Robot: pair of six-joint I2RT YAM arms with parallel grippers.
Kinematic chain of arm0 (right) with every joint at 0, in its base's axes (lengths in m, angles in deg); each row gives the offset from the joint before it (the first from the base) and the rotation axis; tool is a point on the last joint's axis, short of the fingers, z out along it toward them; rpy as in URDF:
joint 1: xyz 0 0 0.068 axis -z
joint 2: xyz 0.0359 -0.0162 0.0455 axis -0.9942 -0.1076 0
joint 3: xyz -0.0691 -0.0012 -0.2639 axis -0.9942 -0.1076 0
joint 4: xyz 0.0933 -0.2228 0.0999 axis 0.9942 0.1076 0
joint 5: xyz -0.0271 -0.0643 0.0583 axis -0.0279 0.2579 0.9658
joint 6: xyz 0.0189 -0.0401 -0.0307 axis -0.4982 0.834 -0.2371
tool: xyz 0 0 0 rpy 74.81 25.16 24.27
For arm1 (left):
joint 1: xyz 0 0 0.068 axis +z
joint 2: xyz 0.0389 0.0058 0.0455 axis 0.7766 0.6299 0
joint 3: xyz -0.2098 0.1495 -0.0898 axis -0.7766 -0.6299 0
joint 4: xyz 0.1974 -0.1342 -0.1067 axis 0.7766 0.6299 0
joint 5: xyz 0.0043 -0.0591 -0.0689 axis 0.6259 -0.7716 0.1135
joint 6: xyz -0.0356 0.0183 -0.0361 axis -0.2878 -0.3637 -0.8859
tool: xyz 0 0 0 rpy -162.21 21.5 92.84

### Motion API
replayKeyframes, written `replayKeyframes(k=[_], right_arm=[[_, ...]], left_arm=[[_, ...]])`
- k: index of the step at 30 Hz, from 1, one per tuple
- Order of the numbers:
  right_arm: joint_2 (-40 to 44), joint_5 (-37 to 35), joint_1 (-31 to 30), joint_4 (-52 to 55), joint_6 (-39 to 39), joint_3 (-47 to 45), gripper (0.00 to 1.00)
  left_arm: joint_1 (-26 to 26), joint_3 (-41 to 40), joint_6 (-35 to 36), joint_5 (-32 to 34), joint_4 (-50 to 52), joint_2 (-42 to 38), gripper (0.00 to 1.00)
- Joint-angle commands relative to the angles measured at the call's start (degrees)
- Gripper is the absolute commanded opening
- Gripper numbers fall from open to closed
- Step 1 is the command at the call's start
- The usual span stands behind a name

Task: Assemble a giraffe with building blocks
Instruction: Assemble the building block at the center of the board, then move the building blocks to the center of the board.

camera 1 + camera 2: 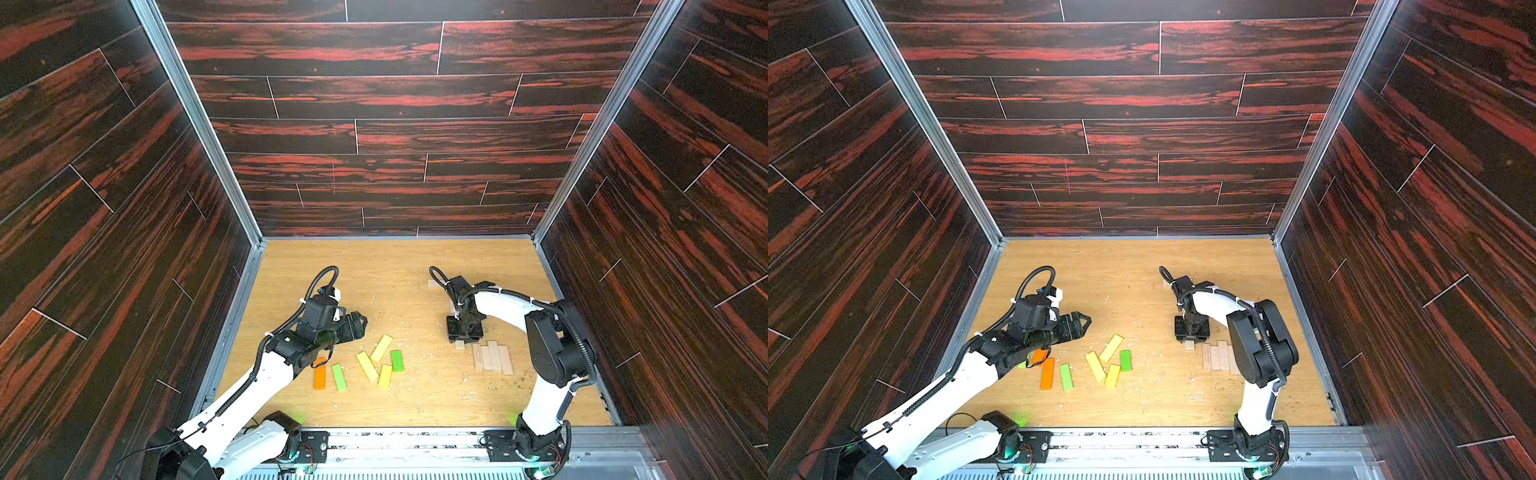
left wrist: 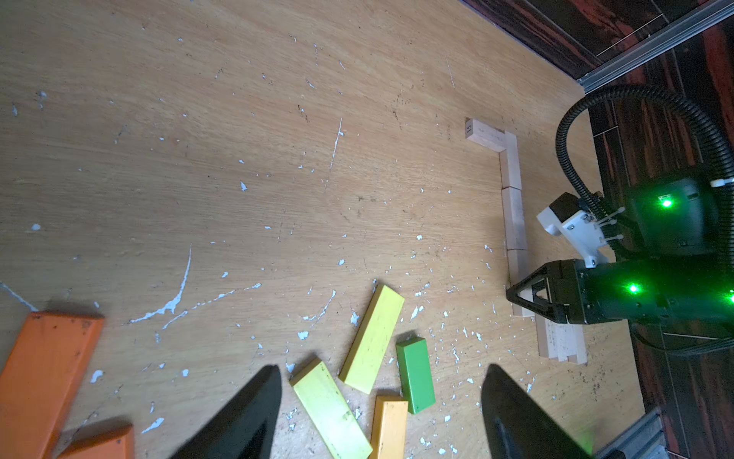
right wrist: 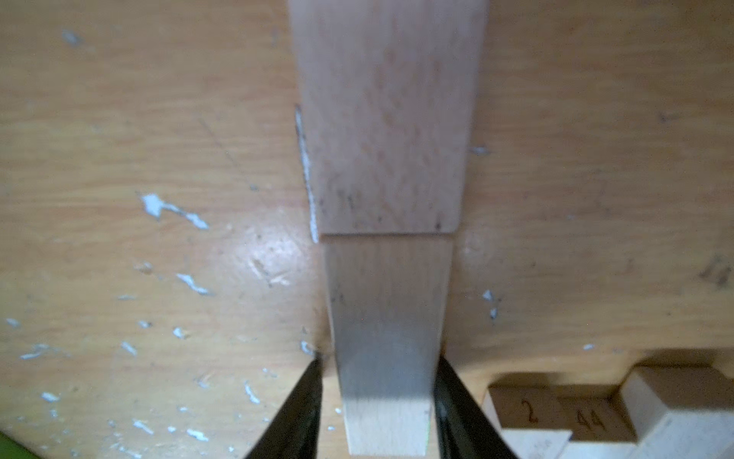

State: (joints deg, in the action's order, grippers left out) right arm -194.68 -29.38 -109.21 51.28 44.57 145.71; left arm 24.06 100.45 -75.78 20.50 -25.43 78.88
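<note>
Nearest is the front rail (image 1: 415,446), where both arm bases are bolted. Just past it, on the scuffed table (image 1: 395,270), lie the coloured building blocks. An orange plank (image 1: 319,374) and a green plank (image 1: 339,377) sit side by side, and a second orange plank (image 1: 1039,356) is partly hidden under the left arm. Beside them three yellow planks (image 1: 367,366) meet at their ends, with a short green plank (image 1: 397,360) alongside.

The left gripper (image 1: 357,326) hovers just beyond that cluster, its jaws spread wide and holding nothing.

On the right arm's side a pale stack (image 1: 492,357) of plain planks lies flat, edge to edge. Just beside it the right gripper (image 3: 377,397) points straight down and straddles a pale plank (image 3: 387,318) that lies flat on the table. One finger is against the plank's edge, and a sliver of table shows at the other, so the claw looks parted a little wider than the wood rather than clamped on it.

That plank butts end to end against the next one (image 3: 387,119). From there a pale row (image 2: 514,222) runs away from the robot and ends in a crosswise plank (image 2: 484,135).

Farthest back stands the dark red wood-patterned wall (image 1: 395,124)
</note>
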Motion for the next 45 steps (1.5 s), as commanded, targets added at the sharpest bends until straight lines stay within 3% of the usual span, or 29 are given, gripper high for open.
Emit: replayKeyframes(k=[1,6,12,18,24,28,37,45], right_arm=[[-1.57,-1.05,0.16,-0.78,-0.47,0.12,0.51],[2.26,-1.14,0.16,0.85,-0.79,-0.06,0.59],[12.6,-0.75,1.46,3.73,-2.83,-1.24,0.66],[22.05,3.12,9.42,2.33,-5.88,-8.09,0.65],[25.91,7.02,17.09,-2.22,-8.74,-16.23,0.63],[25.35,7.19,19.12,-4.28,-9.64,-17.7,0.64],[20.51,4.74,19.15,-6.59,-8.97,-14.53,0.62],[13.37,3.48,19.05,-9.36,-7.74,-10.32,0.47]], left_arm=[[0.34,0.31,0.34,0.54,0.59,-0.64,0.82],[0.35,0.67,0.38,0.7,1.03,-1.15,0.83],[0.35,1.28,0.47,0.74,1.31,-1.13,0.83],[-1.34,2.25,-0.01,-0.24,-0.24,1.8,0.82],[-8.91,3.56,-2.18,-1.39,-6.19,10.16,0.81],[-11.23,2.96,-4.33,-3.23,-11.55,13.67,0.81],[-12.02,2.55,-4.47,-3.73,-12.89,14.84,0.81],[-12.32,1.25,-5.15,-3.79,-14.17,14.67,0.77]])
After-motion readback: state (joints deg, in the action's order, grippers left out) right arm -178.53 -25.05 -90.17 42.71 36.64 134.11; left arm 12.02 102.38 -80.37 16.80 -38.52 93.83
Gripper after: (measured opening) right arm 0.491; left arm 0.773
